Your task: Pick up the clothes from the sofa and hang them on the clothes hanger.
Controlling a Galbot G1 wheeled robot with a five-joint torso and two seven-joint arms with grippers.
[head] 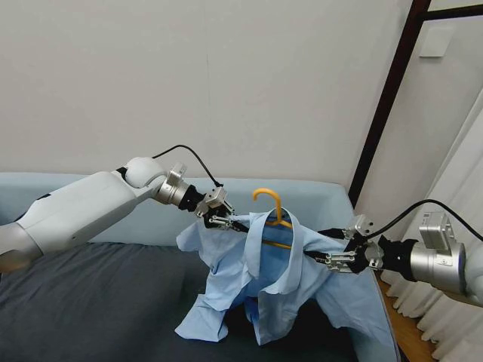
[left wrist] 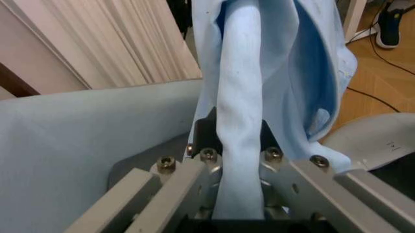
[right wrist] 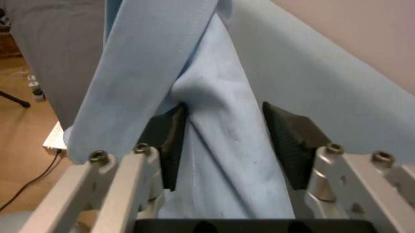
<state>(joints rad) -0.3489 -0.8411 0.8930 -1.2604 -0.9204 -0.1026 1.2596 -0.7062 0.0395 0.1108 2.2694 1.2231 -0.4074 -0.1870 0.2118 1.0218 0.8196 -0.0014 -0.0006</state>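
Note:
A light blue shirt [head: 266,290] hangs on a yellow hanger [head: 269,204] above the sofa [head: 90,302], its lower part drooping onto the dark seat. My left gripper [head: 223,219] is shut on the shirt's left shoulder; in the left wrist view a fold of the shirt [left wrist: 238,97] runs between the closed fingers [left wrist: 205,132]. My right gripper [head: 333,258] is closing on the right shoulder and sleeve; in the right wrist view the black pads [right wrist: 170,141] close in on the bunched shirt [right wrist: 224,145] from both sides.
The sofa's pale blue backrest [head: 45,192] runs behind the shirt, and its right arm [head: 377,302] lies under my right gripper. A dark wooden frame [head: 386,98] and a white curtain [head: 460,196] stand to the right. Wooden floor [head: 404,335] shows beside the sofa.

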